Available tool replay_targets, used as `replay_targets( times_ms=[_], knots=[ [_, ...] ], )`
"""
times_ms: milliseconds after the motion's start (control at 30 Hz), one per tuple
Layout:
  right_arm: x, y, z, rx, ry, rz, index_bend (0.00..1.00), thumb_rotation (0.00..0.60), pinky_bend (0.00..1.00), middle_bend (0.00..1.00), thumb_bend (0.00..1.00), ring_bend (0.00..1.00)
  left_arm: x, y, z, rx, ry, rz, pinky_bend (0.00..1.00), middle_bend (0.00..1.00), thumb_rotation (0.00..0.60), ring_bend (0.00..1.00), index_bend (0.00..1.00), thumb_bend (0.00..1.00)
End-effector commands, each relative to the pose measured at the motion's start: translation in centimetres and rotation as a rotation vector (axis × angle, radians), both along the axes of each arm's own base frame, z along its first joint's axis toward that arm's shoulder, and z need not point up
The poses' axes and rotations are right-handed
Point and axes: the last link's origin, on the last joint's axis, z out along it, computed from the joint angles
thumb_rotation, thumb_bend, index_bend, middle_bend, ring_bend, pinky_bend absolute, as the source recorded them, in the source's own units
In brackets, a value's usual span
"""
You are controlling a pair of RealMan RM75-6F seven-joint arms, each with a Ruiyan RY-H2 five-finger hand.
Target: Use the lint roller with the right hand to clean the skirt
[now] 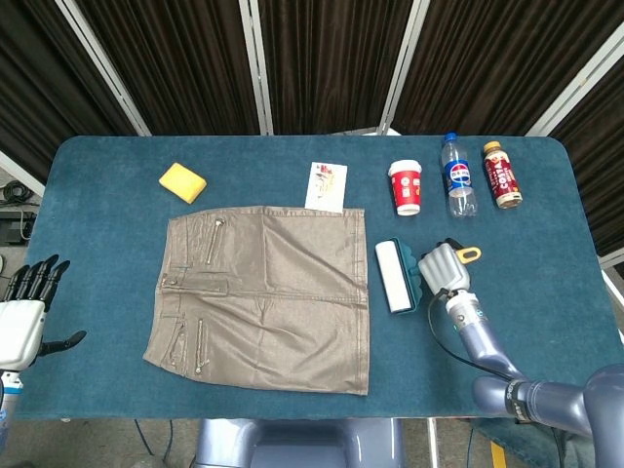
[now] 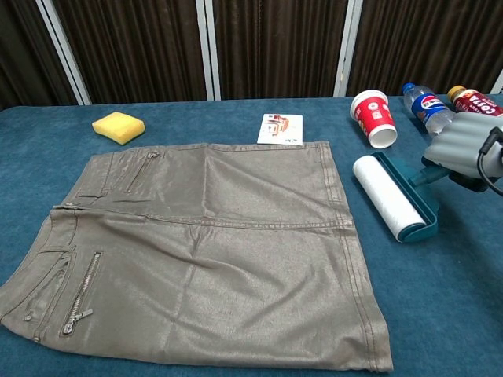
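Observation:
A taupe skirt point(image 1: 268, 292) point(image 2: 200, 247) with zip pockets lies flat in the middle of the blue table point(image 1: 97, 253). My right hand point(image 1: 441, 269) point(image 2: 466, 149) grips the teal handle of the lint roller point(image 1: 395, 276) point(image 2: 392, 196). The white roll rests on the cloth just right of the skirt's right edge, apart from the fabric. At the far left edge of the head view my left hand point(image 1: 24, 307) hangs beside the table with fingers spread, holding nothing.
A yellow sponge point(image 1: 182, 182) point(image 2: 119, 126) lies back left. A small card point(image 1: 326, 186) point(image 2: 280, 129) sits behind the skirt. A red cup point(image 1: 406, 187) point(image 2: 374, 117), a Pepsi bottle point(image 1: 456, 176) point(image 2: 432, 107) and a brown drink bottle point(image 1: 501, 175) point(image 2: 476, 102) lie back right.

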Motion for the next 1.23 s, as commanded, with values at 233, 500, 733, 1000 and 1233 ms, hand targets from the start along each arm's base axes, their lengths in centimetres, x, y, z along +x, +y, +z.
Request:
replay_targets(
  times_ms=[233,500,733,1000,1233],
  knots=[
    [0.6,0.5,1.7,-0.086,-0.073,-0.042,0.0,0.6,0.15,0.0,0.0,0.0,-0.1,-0.1,0.3,0.002,-0.01,0.003,0.0,0.0,0.6,0.0,0.0,0.0],
    [2.4,2.5,6.5,-0.176,-0.257,0.008,0.0,0.6,0.08,0.0,0.0,0.0,0.0,-0.4,0.9,0.008,-0.029,-0.009,0.0,0.0,0.6,0.0,0.0,0.0],
    [1.6,7.0,10.6,-0.18,-0.557,0.093,0.0,0.6,0.0,0.0,0.0,0.0,0.4,-0.9,1.1,0.029,-0.024,-0.065,0.0,0.0,0.6,0.0,0.0,0.0],
    [-2.0,12.3,12.5,-0.238,-0.796,0.03,0.0,0.6,0.0,0.0,0.0,0.0,0.5,-1.6,1.2,0.044,-0.033,-0.106,0.0,0.0,0.6,0.0,0.0,0.0],
    [-4.3,15.1,13.6,-0.307,-0.829,0.056,0.0,0.6,0.0,0.0,0.0,0.0,0.5,-2.1,1.5,0.039,-0.046,-0.109,0.0,0.0,0.6,0.0,0.0,0.0]
  ],
)
